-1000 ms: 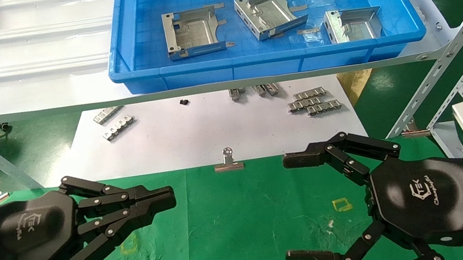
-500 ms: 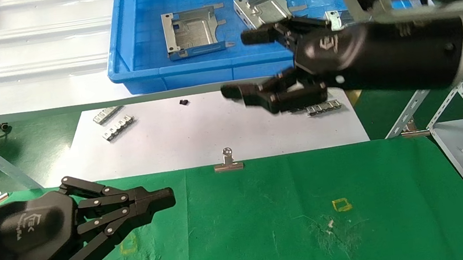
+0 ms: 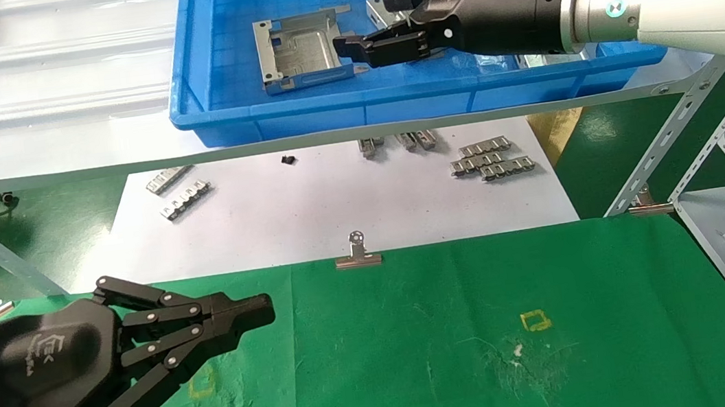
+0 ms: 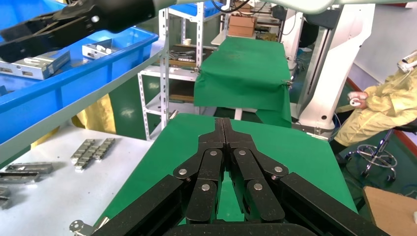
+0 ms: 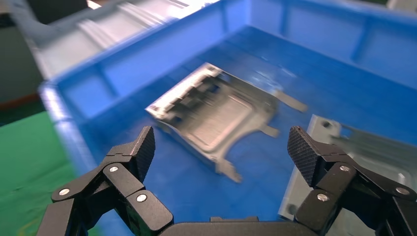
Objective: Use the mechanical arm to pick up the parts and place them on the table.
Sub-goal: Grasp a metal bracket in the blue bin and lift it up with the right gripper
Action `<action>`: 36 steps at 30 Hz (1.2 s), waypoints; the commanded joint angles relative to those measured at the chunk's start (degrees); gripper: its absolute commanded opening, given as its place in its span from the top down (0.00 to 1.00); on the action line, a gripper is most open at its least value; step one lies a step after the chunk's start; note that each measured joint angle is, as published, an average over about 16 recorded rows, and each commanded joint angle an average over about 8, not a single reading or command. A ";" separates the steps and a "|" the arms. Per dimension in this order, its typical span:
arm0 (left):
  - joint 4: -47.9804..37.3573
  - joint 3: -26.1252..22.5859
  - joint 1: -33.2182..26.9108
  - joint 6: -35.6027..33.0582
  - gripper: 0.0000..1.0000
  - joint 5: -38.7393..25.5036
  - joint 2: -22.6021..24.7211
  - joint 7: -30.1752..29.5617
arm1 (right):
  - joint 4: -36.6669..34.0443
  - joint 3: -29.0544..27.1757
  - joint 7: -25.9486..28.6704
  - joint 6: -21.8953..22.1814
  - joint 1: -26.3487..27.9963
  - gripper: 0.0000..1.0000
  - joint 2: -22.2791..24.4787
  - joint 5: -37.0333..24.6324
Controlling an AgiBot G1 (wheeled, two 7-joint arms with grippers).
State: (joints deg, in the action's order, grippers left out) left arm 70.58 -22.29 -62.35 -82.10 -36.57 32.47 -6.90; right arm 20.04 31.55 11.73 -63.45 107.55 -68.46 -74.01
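Note:
Silver brackets lie in a blue bin [image 3: 391,97] on the shelf. The left bracket [image 3: 299,52] lies bare. The middle bracket [image 3: 389,15] is partly hidden by my right gripper [image 3: 370,23], which is open and empty, low over the bin between these two. In the right wrist view the gripper [image 5: 222,147] is wide open, with the left bracket [image 5: 216,110] just beyond it and the middle bracket [image 5: 344,157] beside one finger. My left gripper [image 3: 263,310] is shut and empty, parked low over the green table [image 3: 420,335] at front left; its wrist view [image 4: 223,124] shows the same.
A white paper sheet [image 3: 335,203] behind the cloth holds small ridged strips [image 3: 490,160] and more [image 3: 185,194]. A binder clip [image 3: 358,252] sits at the cloth's far edge. A pale ribbed shelf [image 3: 56,75] is left of the bin. Slanted shelf struts [image 3: 671,124] stand at right.
My right arm has risen from low over the table at front right and swung up and back, over the bin. It stays open. The left arm has not moved.

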 commanded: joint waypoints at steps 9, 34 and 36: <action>0.00 0.00 0.00 0.00 0.93 0.00 0.00 0.00 | -13.67 2.50 -1.40 12.39 5.24 1.00 -7.82 -4.72; 0.00 0.00 0.00 0.00 0.00 0.00 0.00 0.00 | -9.42 10.20 7.74 23.02 3.85 1.00 -9.59 -6.69; 0.00 0.00 0.00 0.00 0.00 0.00 0.00 0.00 | -9.11 10.75 8.64 23.03 3.69 1.00 -9.58 -6.51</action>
State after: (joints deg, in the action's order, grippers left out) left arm 70.58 -22.29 -62.35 -82.10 -36.57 32.47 -6.90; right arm 11.07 42.32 20.11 -40.41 111.32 -78.04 -80.51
